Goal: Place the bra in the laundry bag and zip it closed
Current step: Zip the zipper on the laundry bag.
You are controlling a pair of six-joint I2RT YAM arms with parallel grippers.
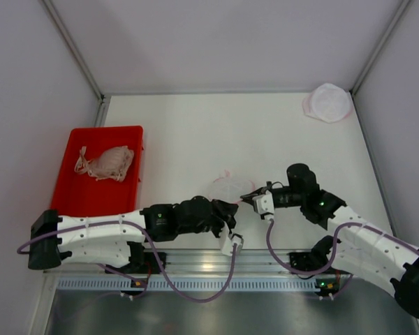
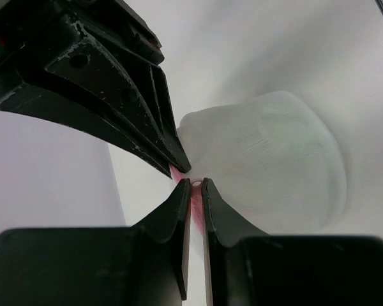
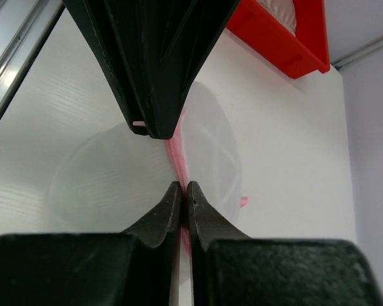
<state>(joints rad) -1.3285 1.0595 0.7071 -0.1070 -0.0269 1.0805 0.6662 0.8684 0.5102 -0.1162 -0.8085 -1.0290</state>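
Observation:
The laundry bag point(image 1: 225, 187) is a small white mesh pouch with a pink zipper, held up above the table's middle front. My left gripper point(image 1: 232, 208) is shut on its pink zipper edge point(image 2: 196, 191); the bag's mesh point(image 2: 274, 166) bulges beyond the fingers. My right gripper point(image 1: 249, 198) is shut on the same pink zipper band point(image 3: 176, 150), facing the left gripper's fingers point(image 3: 153, 70) closely. The bra point(image 1: 106, 162), pale pink and crumpled, lies in the red bin point(image 1: 129, 136) at the left, apart from both grippers.
A second white mesh pouch point(image 1: 327, 102) lies at the far right corner. The red bin also shows in the right wrist view point(image 3: 277, 41). Enclosure walls border the table on the left, right and back. A metal rail point(image 1: 195, 262) runs along the front edge.

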